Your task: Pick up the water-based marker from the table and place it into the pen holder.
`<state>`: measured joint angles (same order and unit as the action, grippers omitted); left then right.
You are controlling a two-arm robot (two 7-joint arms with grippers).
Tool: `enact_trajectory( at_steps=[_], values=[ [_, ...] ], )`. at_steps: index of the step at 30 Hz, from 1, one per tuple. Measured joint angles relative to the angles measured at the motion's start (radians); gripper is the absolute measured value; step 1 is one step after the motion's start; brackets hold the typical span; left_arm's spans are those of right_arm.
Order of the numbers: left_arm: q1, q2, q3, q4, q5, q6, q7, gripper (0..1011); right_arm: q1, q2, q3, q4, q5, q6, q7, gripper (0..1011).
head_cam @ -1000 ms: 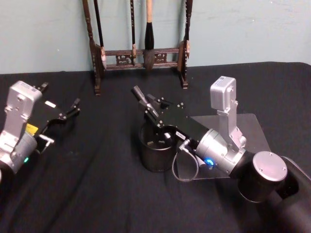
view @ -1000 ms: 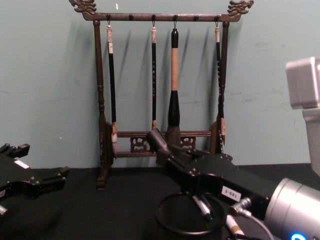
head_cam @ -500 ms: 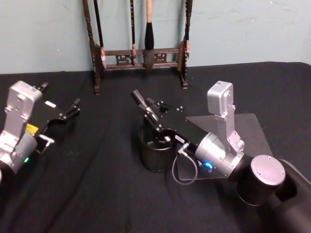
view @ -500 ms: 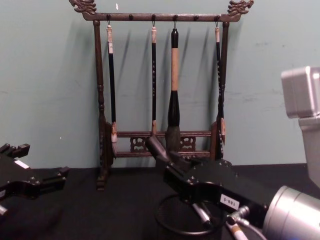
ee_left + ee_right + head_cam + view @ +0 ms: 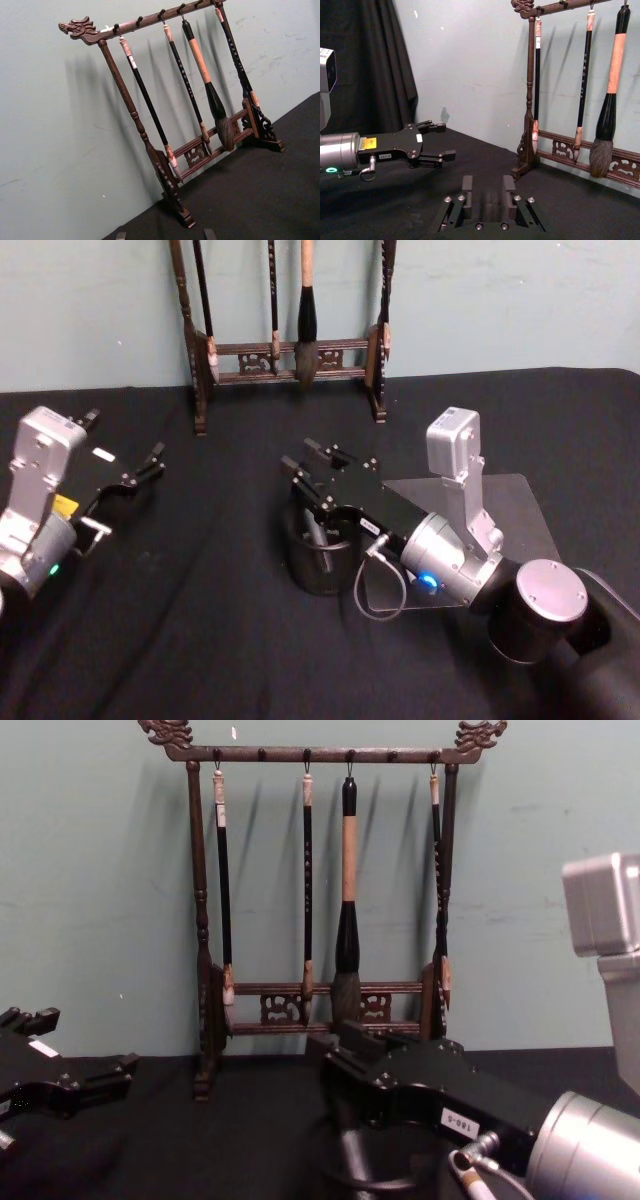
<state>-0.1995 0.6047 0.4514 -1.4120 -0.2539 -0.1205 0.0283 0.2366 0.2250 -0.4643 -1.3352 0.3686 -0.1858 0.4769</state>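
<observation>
Reads as the release step, nearly done. Finds the right hand [image 5: 303,456] just above the pen holder [image 5: 318,575], fingers spread and grasping nothing, with the water-based marker [image 5: 313,530] leaning inside it. Next, probably: lift that hand straight up, clear of the rim, without nudging the pen holder. Finds the left hand [image 5: 445,141] idle over the bench [image 5: 200,630], released and empty. Cannot see the marker's lower end behind the mesh; cannot see the pen holder's base from the chest.
</observation>
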Motion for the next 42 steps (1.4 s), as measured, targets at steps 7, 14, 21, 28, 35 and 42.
enact_trajectory(
  at_steps=[7,14,21,28,35,42],
  values=[
    [0.0,0.0,0.0,0.0,0.0,0.0,0.0,1001,0.001,0.0,0.001,0.0,0.002,0.001,0.001,589],
    [0.0,0.0,0.0,0.0,0.0,0.0,0.0,1001,0.001,0.0,0.001,0.0,0.002,0.001,0.001,804],
    [0.0,0.0,0.0,0.0,0.0,0.0,0.0,1001,0.001,0.0,0.001,0.0,0.003,0.002,0.002,999],
    [0.0,0.0,0.0,0.0,0.0,0.0,0.0,1001,-0.002,0.019,0.017,-0.045,0.002,0.035,-0.012,1002],
    [0.0,0.0,0.0,0.0,0.0,0.0,0.0,1001,-0.018,0.066,0.058,-0.132,-0.003,0.111,-0.06,1002],
    [0.0,0.0,0.0,0.0,0.0,0.0,0.0,1001,-0.038,0.115,0.108,-0.213,-0.009,0.244,-0.132,1002]
  ],
)
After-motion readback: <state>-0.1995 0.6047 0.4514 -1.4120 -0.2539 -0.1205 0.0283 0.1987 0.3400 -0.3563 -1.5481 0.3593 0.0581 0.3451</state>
